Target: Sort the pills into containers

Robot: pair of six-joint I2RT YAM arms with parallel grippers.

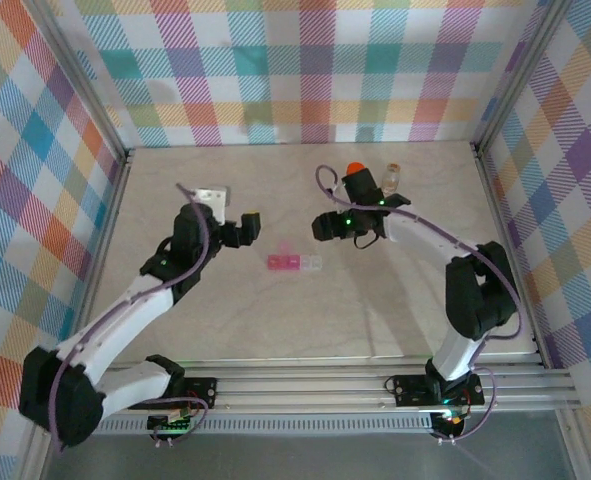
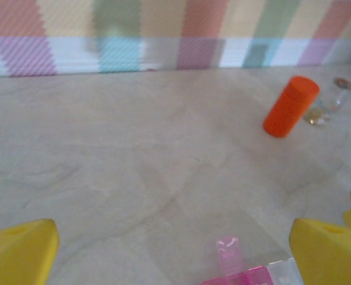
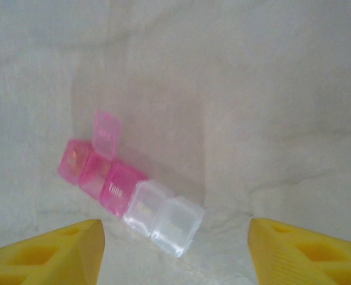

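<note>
A small flat rectangular plastic pill box (image 1: 293, 263), three compartments pink and two clear, lies on the pale marbled table (image 1: 225, 320) near its middle, between the two arms. One pink lid (image 3: 107, 133) stands raised on a pink compartment; the other lids lie flat. The left gripper (image 1: 250, 230) hovers just left of the box with its yellow padded fingers (image 2: 21, 252) spread wide and nothing between them. The right gripper (image 1: 322, 227) hangs just right of the box, its fingers (image 3: 309, 249) also apart and holding nothing. An orange cylindrical bottle (image 2: 291, 107) stands upright near the back wall, a small clear vial (image 2: 340, 89) just beside it
</note>
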